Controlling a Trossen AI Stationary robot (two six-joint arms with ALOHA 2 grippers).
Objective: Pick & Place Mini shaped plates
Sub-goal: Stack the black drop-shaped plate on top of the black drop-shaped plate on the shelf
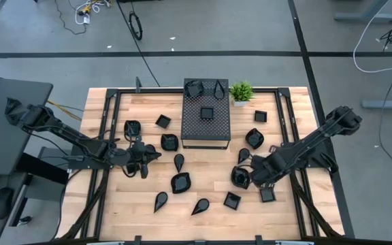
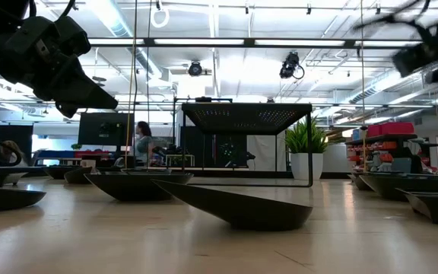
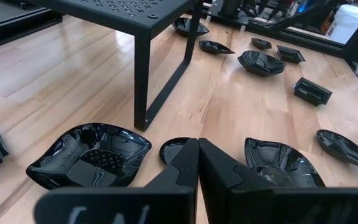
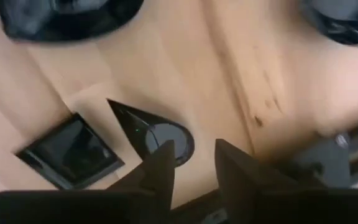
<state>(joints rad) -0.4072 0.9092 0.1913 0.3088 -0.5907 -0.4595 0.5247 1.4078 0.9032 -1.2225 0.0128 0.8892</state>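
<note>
Bare table (image 1: pixel 114 197) strip along front edge; perforated box (image 1: pixel 206 122), potted plant (image 1: pixel 241 91), scattered mini plates (image 1: pixel 180 182) crowding the middle.

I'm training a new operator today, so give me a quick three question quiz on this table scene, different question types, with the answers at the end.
1. True or false: the left gripper has its fingers pressed together.
2. Multiple choice: the green potted plant stands A) at the table's front edge, B) beside the perforated box at the back, C) under the right gripper.
3. Fill in: what shape is the mini shaped plate just beyond the right gripper's parted fingers?

Key: 1 true; 2 B; 3 teardrop.
</note>
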